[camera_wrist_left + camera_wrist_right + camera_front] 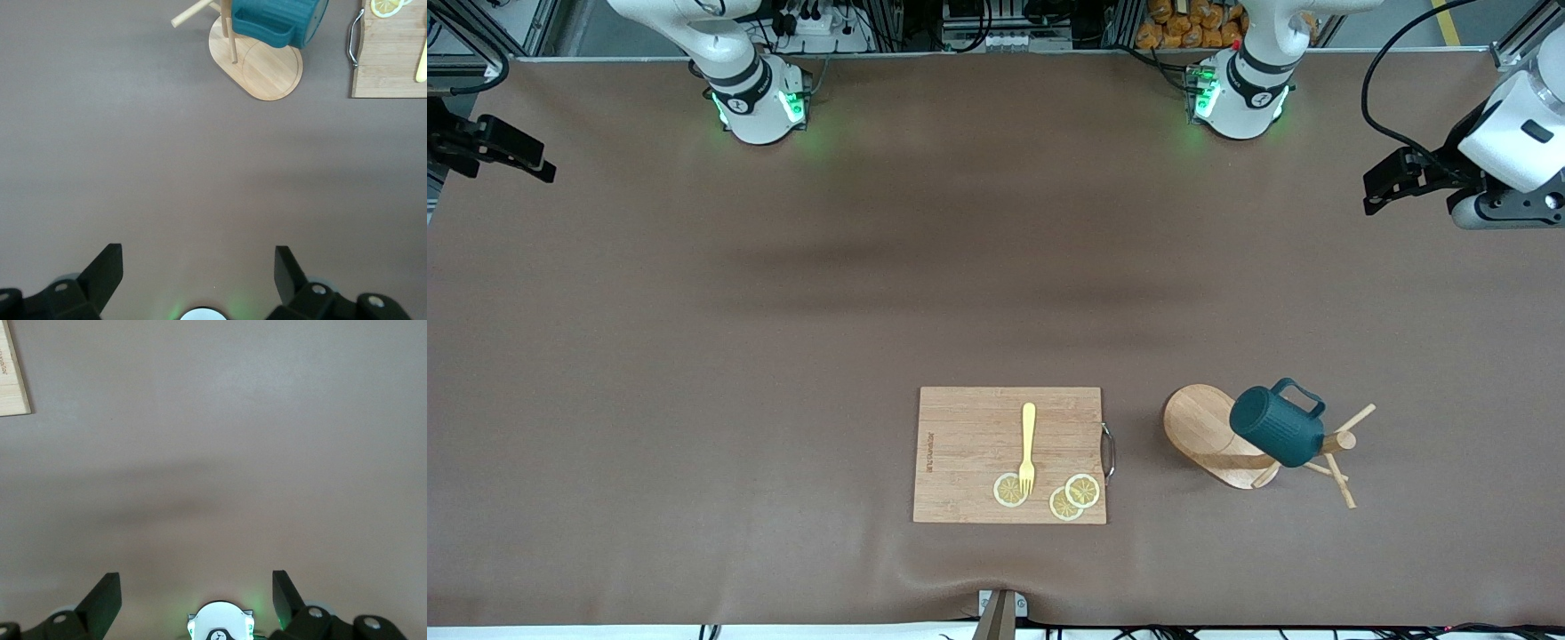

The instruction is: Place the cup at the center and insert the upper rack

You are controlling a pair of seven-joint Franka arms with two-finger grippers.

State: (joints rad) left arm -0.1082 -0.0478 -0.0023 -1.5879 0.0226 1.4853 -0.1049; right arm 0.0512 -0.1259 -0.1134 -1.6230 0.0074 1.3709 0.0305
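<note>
The cup (1276, 428) hangs on the upper rack (1209, 436), which stands on the worktop (694, 356) beside the cutting board (969, 444), toward the left arm's end. The left hand (1383, 188) and right hand (516, 156) hover over opposite worktop edges, well apart from the cup, fingers (103, 270) spread and empty.

The cup (1276, 426) hangs on the upper rack (1218, 436) and covers most of its post, and in the left wrist view the picture's edge cuts off the top of the cup (280, 21) and the rack's pegs. The cutting board (1009, 454) has tiny writing along one side that is too small to read, and only a corner of the board (12, 377) shows in the right wrist view. The right gripper (507, 151) sits at the edge of the front view, so part of it is cut off.
</note>
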